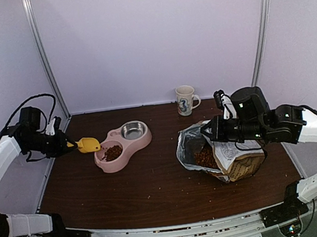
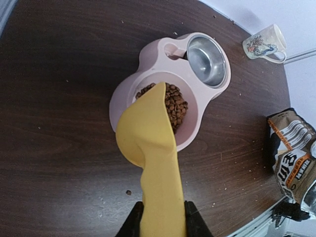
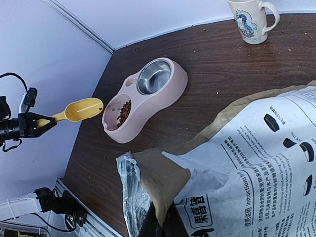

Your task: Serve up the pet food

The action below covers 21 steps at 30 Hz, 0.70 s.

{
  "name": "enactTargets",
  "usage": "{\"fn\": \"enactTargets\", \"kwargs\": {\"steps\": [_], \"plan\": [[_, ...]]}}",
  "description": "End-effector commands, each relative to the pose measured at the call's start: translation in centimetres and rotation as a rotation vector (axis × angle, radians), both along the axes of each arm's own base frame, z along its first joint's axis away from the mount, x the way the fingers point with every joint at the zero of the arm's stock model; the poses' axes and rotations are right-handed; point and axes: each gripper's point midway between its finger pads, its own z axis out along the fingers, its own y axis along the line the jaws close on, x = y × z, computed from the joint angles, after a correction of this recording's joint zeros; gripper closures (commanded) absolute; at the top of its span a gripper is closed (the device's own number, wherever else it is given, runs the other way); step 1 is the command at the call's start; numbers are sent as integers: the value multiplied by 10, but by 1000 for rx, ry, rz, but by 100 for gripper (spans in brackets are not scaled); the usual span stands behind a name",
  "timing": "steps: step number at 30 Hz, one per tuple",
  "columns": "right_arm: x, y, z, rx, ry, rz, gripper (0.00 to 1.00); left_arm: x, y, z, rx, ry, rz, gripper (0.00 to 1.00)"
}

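The pet food [image 1: 113, 153] lies as a small heap of brown kibble [image 2: 175, 106] in the left compartment of a pink double bowl [image 1: 145, 139]; more kibble [image 1: 206, 157] shows inside the open bag [image 1: 238, 161]. My left gripper [image 1: 68, 145] [image 2: 164, 219] is shut on the handle of a yellow scoop [image 1: 88, 144] [image 2: 148, 133], whose head hangs tilted over that compartment's left rim. My right gripper [image 1: 210, 131] [image 3: 165, 224] is shut on a folded flap at the bag's [image 3: 256, 163] mouth, holding it open. In the right wrist view the scoop [image 3: 81, 109] and kibble [image 3: 123, 113] sit far left.
The double bowl's [image 2: 148, 54] other compartment holds a steel dish [image 1: 133, 130] [image 2: 206, 59] [image 3: 153, 76] with nothing in it. A printed mug [image 1: 185, 100] [image 2: 264, 42] [image 3: 249, 19] stands at the back edge. Crumbs dot the brown table. Walls close in left and behind.
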Motion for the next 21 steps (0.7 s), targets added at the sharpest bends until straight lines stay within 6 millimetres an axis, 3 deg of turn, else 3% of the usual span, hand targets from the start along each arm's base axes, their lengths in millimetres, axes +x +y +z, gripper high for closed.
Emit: {"fn": "enactTargets", "kwargs": {"steps": [1,14,17,21], "plan": [[11,-9,24,14,-66,-52,100,-5,8,8,172,-25,-105,100],[10,-10,24,16,-63,-51,100,-5,-10,30,251,-109,-215,100],[9,-6,26,12,-72,-23,100,-16,-40,56,166,-193,-328,100],[4,7,29,-3,-88,48,100,-58,-113,98,18,-310,-603,100]]}}
